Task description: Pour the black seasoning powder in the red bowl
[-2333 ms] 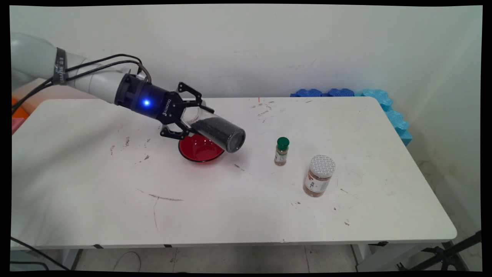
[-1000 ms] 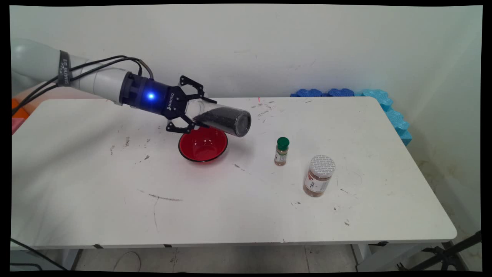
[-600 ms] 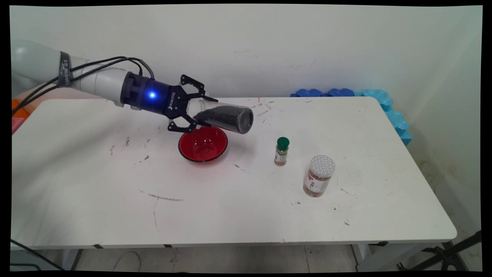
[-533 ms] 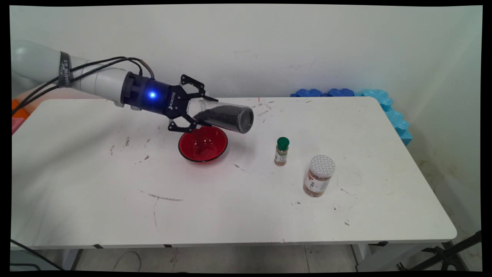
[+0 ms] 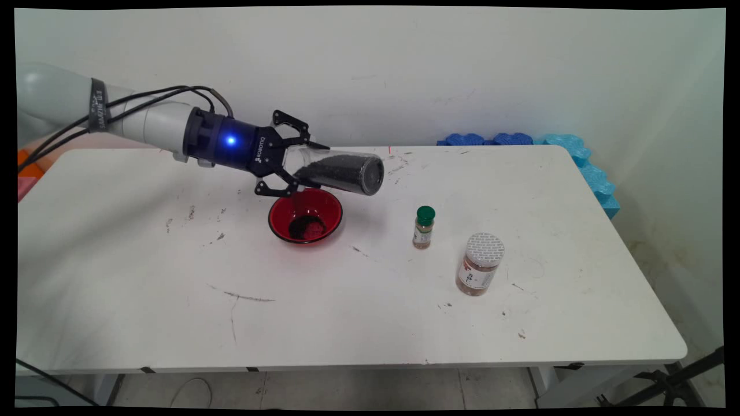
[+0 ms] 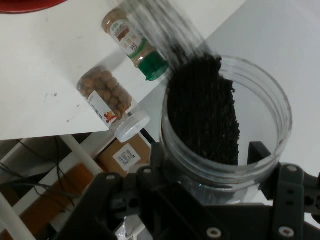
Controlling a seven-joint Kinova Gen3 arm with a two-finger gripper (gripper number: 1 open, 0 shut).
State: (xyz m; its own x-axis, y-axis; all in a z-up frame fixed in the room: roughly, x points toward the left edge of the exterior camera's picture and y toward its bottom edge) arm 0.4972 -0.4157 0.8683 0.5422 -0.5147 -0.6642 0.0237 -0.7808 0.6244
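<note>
A: In the main view, what stands on the white table (image 5: 144,300)?

B: A red bowl (image 5: 280,216) sits left of centre, with a dark heap of black grains (image 5: 305,228) in its bottom. Right of it stands a small spice bottle (image 5: 424,227) with a green cap, upright, and further to the lower right a wider jar (image 5: 480,263) with a white lid and brownish contents, also upright. The two are near each other but apart.

A: And the gripper?

B: The gripper (image 5: 298,164) reaches in from the upper left and is clamped around a clear jar (image 5: 338,171) held nearly level above the bowl's far rim, its mouth end at the gripper and its closed base pointing right. Black grains lie along the jar's lower side.

A: What does the hand view add?

B: The clear jar (image 6: 272,100) fills the middle right, its open mouth facing the camera with black grains (image 6: 202,112) banked inside. The gripper (image 6: 205,155) grips it on both sides near the mouth. The green-capped spice bottle (image 6: 134,42) and the wider jar (image 6: 107,100), holding round brown pieces, appear in the upper left, and a sliver of the red bowl (image 6: 25,4) shows at the top left corner.
</note>
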